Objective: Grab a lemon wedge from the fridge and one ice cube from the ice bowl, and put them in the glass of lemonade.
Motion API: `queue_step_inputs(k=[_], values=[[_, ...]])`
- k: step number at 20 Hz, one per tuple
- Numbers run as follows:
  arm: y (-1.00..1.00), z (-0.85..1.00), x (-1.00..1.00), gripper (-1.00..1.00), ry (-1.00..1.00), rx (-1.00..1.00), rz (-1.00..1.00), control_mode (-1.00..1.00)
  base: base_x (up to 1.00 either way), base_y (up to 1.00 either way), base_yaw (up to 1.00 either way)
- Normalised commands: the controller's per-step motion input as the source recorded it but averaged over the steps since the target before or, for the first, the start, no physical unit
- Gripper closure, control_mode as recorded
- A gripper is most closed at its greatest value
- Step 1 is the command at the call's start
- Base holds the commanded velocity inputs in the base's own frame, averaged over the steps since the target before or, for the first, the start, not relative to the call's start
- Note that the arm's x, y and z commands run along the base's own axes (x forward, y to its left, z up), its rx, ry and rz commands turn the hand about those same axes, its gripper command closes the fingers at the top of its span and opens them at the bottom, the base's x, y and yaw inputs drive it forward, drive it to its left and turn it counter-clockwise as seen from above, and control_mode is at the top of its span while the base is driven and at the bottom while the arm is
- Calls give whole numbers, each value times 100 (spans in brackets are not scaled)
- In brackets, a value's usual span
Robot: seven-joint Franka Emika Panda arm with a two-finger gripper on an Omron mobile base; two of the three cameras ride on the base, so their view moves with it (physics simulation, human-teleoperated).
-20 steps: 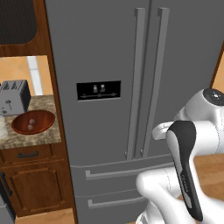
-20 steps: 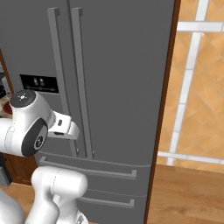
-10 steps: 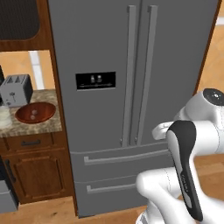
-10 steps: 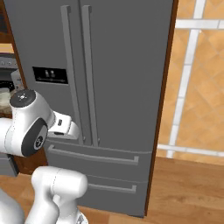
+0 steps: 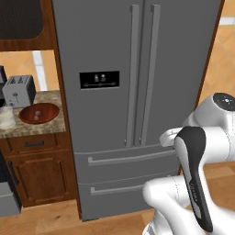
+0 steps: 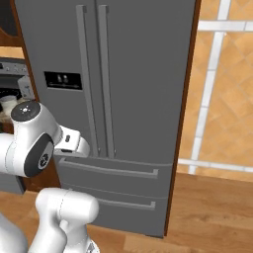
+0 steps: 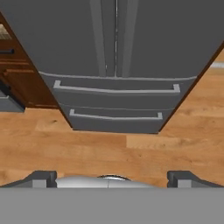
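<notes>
Warm wood flooring (image 7: 109, 148) runs under your robot as it faces the fridge (image 5: 137, 55), a tall grey steel French-door unit with both doors shut, two long vertical handles (image 5: 140, 78) side by side at the centre seam, a black dispenser panel (image 5: 99, 79) on its left door and two closed drawers (image 7: 114, 103) below. You see the white arm (image 5: 202, 156) folded low in front of those drawers, elbow raised, in both base views. To the fridge's left stands a brown wood cabinet (image 5: 39, 170) topped by a speckled stone counter (image 5: 27, 128). On that counter you find a silver toaster (image 5: 18, 90) at the back, the ice bowl (image 5: 39, 113), glossy reddish-brown, just in front of it, and the glass of lemonade (image 5: 6, 117) just left of the bowl at the picture's edge. The bowl's contents are too small to make out. Your gripper (image 7: 112, 179) points down and forward at the fridge's drawers and the floor, its two dark fingertips (image 7: 41, 178) spread wide apart with nothing between them, well clear of the fridge.
</notes>
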Motion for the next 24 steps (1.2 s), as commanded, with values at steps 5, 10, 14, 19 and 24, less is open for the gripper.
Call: queue_step_inputs(k=[5,10,14,19,24], values=[[2,-3,0,-100,0,0,0,-100,-11,8,0],[0,-4,0,-100,0,0,0,-100,0,0,0],[0,0,0,-100,0,0,0,-100,0,0,0],[0,0,14,-100,-3,0,0,-100,0,0,0],[18,0,34,-100,-22,0,1,-100,0,0,0]])
